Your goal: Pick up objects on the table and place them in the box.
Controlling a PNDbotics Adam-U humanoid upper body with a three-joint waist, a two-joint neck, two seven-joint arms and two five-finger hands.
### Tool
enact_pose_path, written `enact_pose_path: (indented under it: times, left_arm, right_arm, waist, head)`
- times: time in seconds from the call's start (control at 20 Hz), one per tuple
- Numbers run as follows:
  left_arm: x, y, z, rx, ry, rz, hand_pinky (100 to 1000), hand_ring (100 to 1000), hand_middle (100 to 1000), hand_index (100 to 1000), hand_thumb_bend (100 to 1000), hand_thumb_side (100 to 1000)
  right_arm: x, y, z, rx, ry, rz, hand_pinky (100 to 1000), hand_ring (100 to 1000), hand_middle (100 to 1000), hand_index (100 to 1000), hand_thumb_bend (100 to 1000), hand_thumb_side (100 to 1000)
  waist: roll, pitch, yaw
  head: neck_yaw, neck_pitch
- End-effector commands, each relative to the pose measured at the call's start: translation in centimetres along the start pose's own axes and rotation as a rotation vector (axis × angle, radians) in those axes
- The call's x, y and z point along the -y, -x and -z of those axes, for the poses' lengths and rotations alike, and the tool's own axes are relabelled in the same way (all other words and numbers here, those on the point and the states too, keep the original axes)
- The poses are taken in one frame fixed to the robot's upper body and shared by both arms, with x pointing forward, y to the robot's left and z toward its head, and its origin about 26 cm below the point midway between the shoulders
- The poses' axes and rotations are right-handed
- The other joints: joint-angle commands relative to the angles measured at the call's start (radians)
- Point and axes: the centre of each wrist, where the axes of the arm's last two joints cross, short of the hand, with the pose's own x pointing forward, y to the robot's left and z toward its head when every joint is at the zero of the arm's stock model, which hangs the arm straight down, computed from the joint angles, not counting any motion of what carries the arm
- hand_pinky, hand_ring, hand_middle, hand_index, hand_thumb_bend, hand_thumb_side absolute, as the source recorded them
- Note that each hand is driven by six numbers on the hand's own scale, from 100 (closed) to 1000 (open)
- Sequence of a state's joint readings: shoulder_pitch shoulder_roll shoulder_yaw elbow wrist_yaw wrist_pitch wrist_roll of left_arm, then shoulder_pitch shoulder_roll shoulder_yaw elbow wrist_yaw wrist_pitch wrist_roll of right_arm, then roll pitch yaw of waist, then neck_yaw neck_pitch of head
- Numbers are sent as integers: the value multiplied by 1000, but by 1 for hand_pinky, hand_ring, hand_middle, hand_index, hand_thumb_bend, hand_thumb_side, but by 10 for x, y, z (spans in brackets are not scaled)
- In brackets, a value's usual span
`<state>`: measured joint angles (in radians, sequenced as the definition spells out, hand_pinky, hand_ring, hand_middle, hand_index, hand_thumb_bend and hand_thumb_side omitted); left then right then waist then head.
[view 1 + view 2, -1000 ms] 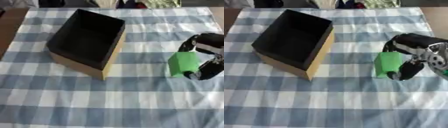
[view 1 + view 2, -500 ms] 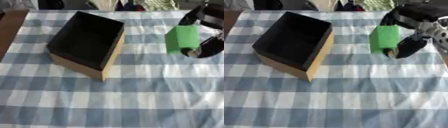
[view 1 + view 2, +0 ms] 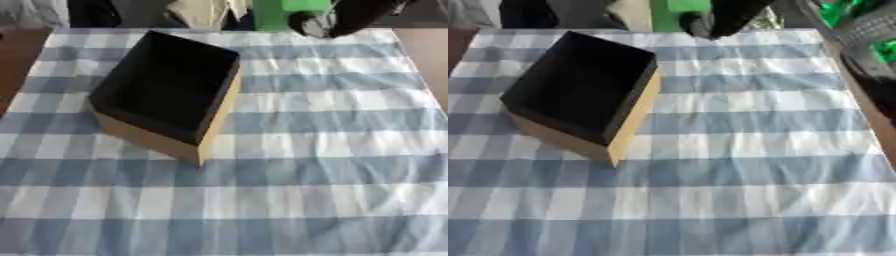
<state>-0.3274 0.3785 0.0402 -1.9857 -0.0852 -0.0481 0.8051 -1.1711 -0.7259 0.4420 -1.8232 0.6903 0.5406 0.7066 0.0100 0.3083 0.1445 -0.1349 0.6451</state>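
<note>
Green block (image 3: pixel 278 12) — boxy, plain — in right hand (image 3: pixel 337 19).

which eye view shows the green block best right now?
Left eye view: the green block shows more of its face at the top edge, with the right hand curled round it. Right eye view shows only a narrower green strip beside the dark fingers.

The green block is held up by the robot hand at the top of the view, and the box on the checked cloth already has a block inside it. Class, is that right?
Not quite. The box is empty: the left eye view shows only its dark inside. The rest holds: the right robot hand holds the green block up at the top, above the checked cloth.
</note>
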Motion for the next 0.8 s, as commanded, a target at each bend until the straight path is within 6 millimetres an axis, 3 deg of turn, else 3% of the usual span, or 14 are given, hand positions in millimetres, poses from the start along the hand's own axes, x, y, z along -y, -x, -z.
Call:
enact_pose_path:
  times: [0.05, 0.45, 0.8]
  left_arm:
    - [1, -7, 6, 33, 16, -14, 629, 685, 569, 721, 175, 377]
    - [6, -9, 5, 28, 28, -39, 629, 686, 570, 722, 177, 377]
    - [10, -11, 6, 26, 30, -59, 628, 686, 570, 722, 175, 378]
  right_arm:
    - [0, -8, 28, -41, -33, 73, 837, 763, 409, 492, 100, 100]
    - [-19, -27, 83, -32, 15, 185, 834, 759, 409, 499, 100, 100]
    - [-51, -31, 117, -68, -17, 206, 837, 769, 418, 510, 100, 100]
  waist:
    - [2, -24, 7]
    - [-4, -17, 37]
    - [-11, -7, 67]
  head:
    - [-19, 5]
    - [-45, 3]
    - [-63, -8]
